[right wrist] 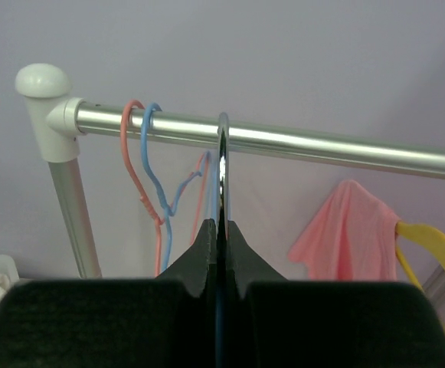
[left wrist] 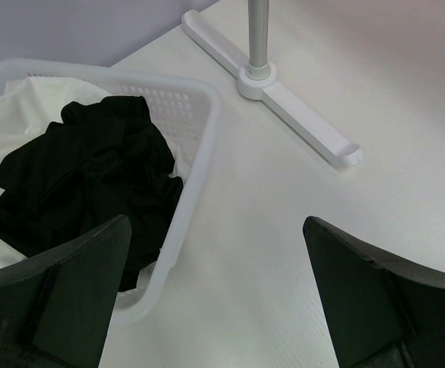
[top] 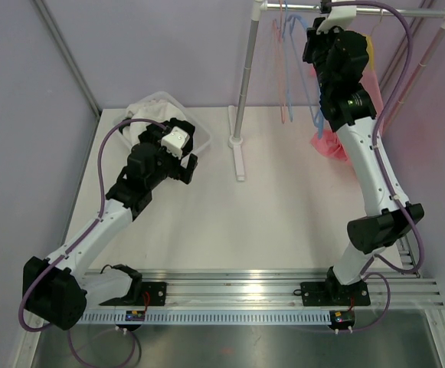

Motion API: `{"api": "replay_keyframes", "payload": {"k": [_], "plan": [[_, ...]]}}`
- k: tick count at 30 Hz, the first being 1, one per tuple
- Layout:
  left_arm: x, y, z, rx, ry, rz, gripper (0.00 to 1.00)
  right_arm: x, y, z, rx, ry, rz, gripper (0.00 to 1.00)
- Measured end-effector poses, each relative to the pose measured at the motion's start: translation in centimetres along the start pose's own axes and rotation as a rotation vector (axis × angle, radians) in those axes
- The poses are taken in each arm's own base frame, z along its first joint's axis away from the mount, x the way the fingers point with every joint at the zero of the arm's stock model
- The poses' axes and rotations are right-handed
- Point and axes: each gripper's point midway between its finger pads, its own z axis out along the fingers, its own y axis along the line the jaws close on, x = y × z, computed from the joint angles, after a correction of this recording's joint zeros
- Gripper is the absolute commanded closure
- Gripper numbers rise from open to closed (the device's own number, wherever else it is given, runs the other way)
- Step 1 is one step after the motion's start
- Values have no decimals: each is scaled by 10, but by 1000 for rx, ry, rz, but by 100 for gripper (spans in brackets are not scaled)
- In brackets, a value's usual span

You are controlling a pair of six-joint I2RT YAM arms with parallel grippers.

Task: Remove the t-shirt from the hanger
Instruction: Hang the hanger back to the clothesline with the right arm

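My right gripper (right wrist: 222, 224) is shut on the hook of a blue hanger (right wrist: 223, 142) that hangs over the metal rail (right wrist: 322, 149); no garment shows on it. A pink t-shirt (right wrist: 352, 230) hangs to its right on a yellow hanger (right wrist: 429, 245), apart from the fingers; it also shows in the top view (top: 331, 144). My left gripper (left wrist: 214, 222) is open and empty, well above the table beside a white basket (left wrist: 199, 100) that holds a crumpled black t-shirt (left wrist: 92, 176) on white cloth (left wrist: 23, 100).
An empty pink hanger (right wrist: 132, 153) and an empty blue hanger (right wrist: 155, 176) hang near the rail's left end cap (right wrist: 42, 84). The rack's pole (top: 245, 77) and white foot (left wrist: 299, 115) stand on the table right of the basket. Purple walls close the back and sides.
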Motion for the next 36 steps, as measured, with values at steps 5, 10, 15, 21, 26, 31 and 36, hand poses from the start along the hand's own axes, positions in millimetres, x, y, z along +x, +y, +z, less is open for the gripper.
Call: {"api": "replay_keyframes", "payload": {"k": [5,10,15,21,26,31,36], "plan": [[3,0,2,2,9,-1,1,-2,10,18,-35,-12,13,100],[8,0,5,1,24,3,1,1,15,35,-49,-25,29,100],[8,1,5,-2,25,9,1,17,19,49,-58,-7,27,100],[10,1,7,-1,32,12,1,36,18,65,-55,5,21,100],[11,0,7,0,35,12,1,43,11,76,-38,-2,18,100],[11,0,7,0,35,12,1,46,10,84,-37,-7,18,100],[11,0,7,0,34,12,1,49,11,85,-37,-3,14,100]]}}
